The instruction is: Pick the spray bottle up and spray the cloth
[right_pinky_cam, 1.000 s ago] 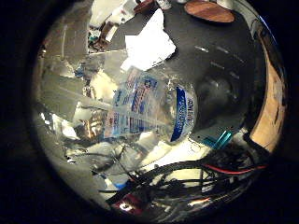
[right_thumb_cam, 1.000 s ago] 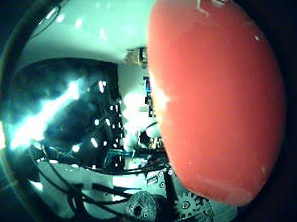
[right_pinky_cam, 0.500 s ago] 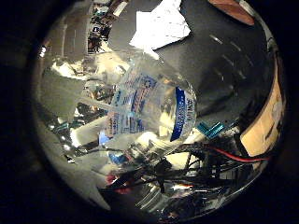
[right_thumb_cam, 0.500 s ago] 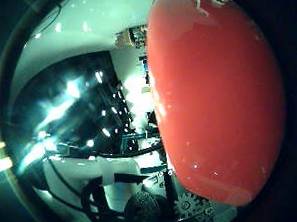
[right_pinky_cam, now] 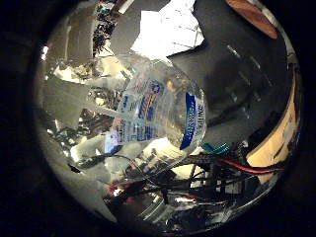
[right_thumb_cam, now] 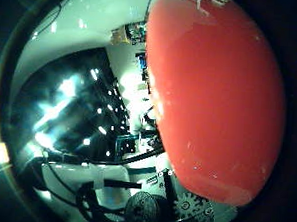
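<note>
**A:** Where is the spray bottle [right_pinky_cam: 163, 116] right now?

**B:** Close against the palm. In the little-finger-side view its clear, labelled body fills the middle of the picture, and in the thumb-side view its red top [right_thumb_cam: 216, 99] takes up nearly half the frame. A thing that large in both views sits right up against the hand.

**A:** So the hand has hold of it?

**B:** I judge so, but I cannot tell the fingers' state outright. Only geared and black parts of the hand [right_thumb_cam: 183, 208] show at the edge of the thumb-side view, with no finger visibly curled round the bottle. The bottle appears off the table, which suggests it is carried (nothing else in view supports it).

**A:** Why would it be held this way?

**B:** With the body across the palm and the red top at the thumb side, the trigger end is probably within reach of the fingers, which suits squeezing it.

**A:** And the cloth [right_pinky_cam: 168, 29]?

**B:** A white, crumpled piece lying on the dark table [right_pinky_cam: 237, 84], beyond the bottle and apart from it. I take it for the cloth, though it could be paper at this angle.

**A:** Room to move?

**B:** The table between bottle and cloth looks bare. A brown object [right_pinky_cam: 252, 17] lies past the cloth near the edge of view, and a light wooden edge [right_pinky_cam: 276, 143] borders the table on one side, so the spray should be aimed away from both.
</note>
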`<state>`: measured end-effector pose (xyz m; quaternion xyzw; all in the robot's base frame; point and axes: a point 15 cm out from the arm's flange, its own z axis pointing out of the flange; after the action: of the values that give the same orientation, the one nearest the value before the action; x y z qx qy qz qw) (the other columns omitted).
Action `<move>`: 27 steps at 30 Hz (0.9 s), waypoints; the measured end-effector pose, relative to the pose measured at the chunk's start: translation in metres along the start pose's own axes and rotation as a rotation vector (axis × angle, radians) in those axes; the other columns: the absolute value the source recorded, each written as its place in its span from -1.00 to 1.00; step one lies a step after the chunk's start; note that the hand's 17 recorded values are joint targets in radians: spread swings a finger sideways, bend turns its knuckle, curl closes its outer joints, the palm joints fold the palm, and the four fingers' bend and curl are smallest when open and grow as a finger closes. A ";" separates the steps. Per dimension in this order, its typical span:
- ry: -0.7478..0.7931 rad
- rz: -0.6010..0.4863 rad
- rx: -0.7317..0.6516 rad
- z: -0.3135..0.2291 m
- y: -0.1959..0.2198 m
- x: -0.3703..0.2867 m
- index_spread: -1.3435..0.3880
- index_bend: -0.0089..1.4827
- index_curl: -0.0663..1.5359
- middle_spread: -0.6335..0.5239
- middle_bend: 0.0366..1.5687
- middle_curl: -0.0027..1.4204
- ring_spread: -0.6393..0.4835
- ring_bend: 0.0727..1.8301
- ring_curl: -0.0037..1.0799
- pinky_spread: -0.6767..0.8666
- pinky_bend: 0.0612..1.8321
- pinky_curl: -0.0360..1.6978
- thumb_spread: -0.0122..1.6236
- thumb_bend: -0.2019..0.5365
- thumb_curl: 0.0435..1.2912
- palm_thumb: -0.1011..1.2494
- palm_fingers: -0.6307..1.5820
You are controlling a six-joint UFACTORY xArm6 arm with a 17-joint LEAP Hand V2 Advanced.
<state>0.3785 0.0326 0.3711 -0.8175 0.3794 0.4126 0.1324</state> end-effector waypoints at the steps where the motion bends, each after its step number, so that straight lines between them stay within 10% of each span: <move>1: 0.004 -0.006 0.000 0.002 -0.006 -0.001 0.26 0.55 0.17 -0.25 0.60 0.38 -0.30 0.44 0.65 -0.36 0.07 0.81 0.22 -0.49 0.24 0.57 0.55; 27: -0.021 0.064 -0.009 0.052 -0.090 0.017 0.27 0.55 0.16 -0.25 0.60 0.38 -0.30 0.44 0.65 -0.34 0.07 0.81 0.22 -0.49 0.24 0.56 0.55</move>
<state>0.4207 0.1128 0.3171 -0.8011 0.4021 0.4270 0.1193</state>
